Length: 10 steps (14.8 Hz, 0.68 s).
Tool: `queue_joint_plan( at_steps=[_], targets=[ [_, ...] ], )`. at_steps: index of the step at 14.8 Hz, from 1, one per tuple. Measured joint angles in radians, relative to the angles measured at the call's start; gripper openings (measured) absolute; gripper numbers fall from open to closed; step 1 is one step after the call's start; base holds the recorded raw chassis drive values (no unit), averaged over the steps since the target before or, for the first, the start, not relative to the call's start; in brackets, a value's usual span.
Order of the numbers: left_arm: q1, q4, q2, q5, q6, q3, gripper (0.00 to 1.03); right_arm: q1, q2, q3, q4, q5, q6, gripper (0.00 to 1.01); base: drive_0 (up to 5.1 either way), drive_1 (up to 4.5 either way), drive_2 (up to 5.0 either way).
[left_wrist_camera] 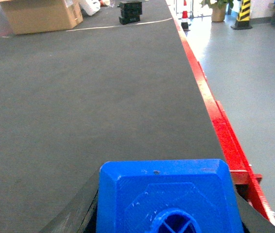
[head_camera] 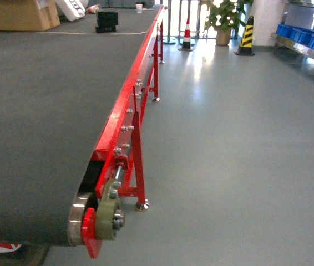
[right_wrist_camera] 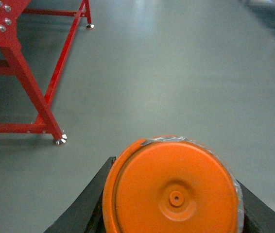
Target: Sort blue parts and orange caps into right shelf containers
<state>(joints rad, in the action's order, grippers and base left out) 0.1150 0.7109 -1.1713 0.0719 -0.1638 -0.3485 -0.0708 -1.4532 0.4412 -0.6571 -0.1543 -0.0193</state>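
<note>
**beltwatcher:** So where's this sorting run at? Starting from the hands: the left gripper (left_wrist_camera: 164, 213) is clamped on a blue part (left_wrist_camera: 165, 196), which fills the bottom of the left wrist view, with the black fingers (left_wrist_camera: 81, 213) hugging it on both sides. The right gripper (right_wrist_camera: 174, 204) is clamped on an orange cap (right_wrist_camera: 174, 187) the same way; in the right wrist view you're looking straight at its round flat end, dark fingers (right_wrist_camera: 91, 201) on either side.

**shelfguy:** So both pickups are done, I'd say. What's around them?

**beltwatcher:** The left one hangs over the dark conveyor belt (head_camera: 40, 111), close to its red side rail (left_wrist_camera: 215, 116). The right one is out over the bare grey floor (right_wrist_camera: 176, 73), next to the red conveyor legs (right_wrist_camera: 35, 92). Neither arm shows up in the head view at all.

**shelfguy:** And the containers?

**beltwatcher:** Blue crates (head_camera: 308, 37) on a metal shelf, way off at the far right of the head view, well apart from the robot. Can't see into them from here, so no idea what's already sorted.

**shelfguy:** So roughly halfway on this pair?

**beltwatcher:** That's my read: grabbed, not delivered. Still to go is carrying them across the floor to the shelf and dropping each piece in its crate. Further up the belt there's a stack of black things (head_camera: 107, 21) and a cardboard box (head_camera: 18, 14), but I can't spot more blue or orange pieces waiting.
</note>
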Motion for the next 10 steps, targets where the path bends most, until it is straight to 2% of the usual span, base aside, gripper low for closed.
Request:
queue_joint_plan(
  at_steps=[10],
  targets=[
    [0.000,-0.001,0.000,0.000,0.000,0.000,0.45,-0.001,0.000,0.000,-0.001,0.001,0.000,0.45,5.1,-2.29,-2.1]
  ],
)
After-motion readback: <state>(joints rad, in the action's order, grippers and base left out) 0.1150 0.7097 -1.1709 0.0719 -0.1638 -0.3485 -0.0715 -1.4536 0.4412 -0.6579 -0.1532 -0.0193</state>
